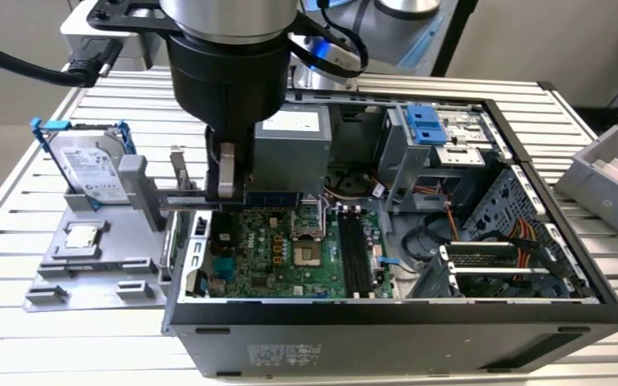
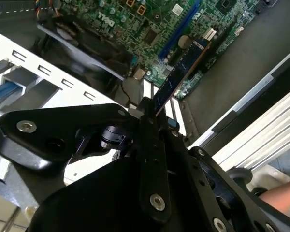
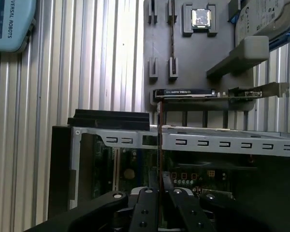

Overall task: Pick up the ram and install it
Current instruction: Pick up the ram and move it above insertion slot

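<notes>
black gripper (image 2: pixel 146 110) linkage, foremost in both wrist views; fingers clamped on one end of the ram (image 2: pixel 181 72); ram: dark blue stick, held on edge, projecting from the fingers over the motherboard (image 2: pixel 150 24) inside the open computer case (image 1: pixel 395 322); in the exterior view it lies level, pointing toward the exterior view's right, near the case wall on that view's left, apart from the long black memory slots (image 1: pixel 352 256); grey holder tray (image 1: pixel 94 269) beside the case on the slatted table (image 1: pixel 30 342), bearing hard drive (image 1: pixel 89 165) in blue brackets and square silver cpu chip (image 1: pixel 81 235)
</notes>
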You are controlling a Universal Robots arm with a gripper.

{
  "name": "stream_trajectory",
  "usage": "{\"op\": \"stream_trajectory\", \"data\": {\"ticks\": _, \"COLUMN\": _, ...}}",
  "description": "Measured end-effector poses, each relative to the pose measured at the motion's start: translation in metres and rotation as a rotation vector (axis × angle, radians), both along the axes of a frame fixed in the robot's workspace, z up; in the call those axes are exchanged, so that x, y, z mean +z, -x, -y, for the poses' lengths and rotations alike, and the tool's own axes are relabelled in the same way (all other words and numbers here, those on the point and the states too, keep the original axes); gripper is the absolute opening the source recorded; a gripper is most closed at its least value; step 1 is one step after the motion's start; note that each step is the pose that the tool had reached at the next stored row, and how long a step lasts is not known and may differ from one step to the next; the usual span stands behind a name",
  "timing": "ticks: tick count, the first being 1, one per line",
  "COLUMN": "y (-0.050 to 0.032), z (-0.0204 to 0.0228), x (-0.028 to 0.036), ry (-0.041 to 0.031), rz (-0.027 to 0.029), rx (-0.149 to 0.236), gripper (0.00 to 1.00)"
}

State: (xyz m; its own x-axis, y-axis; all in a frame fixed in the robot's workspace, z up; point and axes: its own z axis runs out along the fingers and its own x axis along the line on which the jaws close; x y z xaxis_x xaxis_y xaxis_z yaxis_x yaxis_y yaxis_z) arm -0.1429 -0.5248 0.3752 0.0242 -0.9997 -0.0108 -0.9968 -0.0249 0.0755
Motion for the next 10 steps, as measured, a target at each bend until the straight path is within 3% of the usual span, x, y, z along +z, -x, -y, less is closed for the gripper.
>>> {"op": "stream_trajectory", "data": {"ticks": 10, "y": -0.0171, "z": 0.0000, "x": 0.0000, "ry": 0.0001, "rz": -0.0002, "rx": 0.001, "gripper": 0.00}}
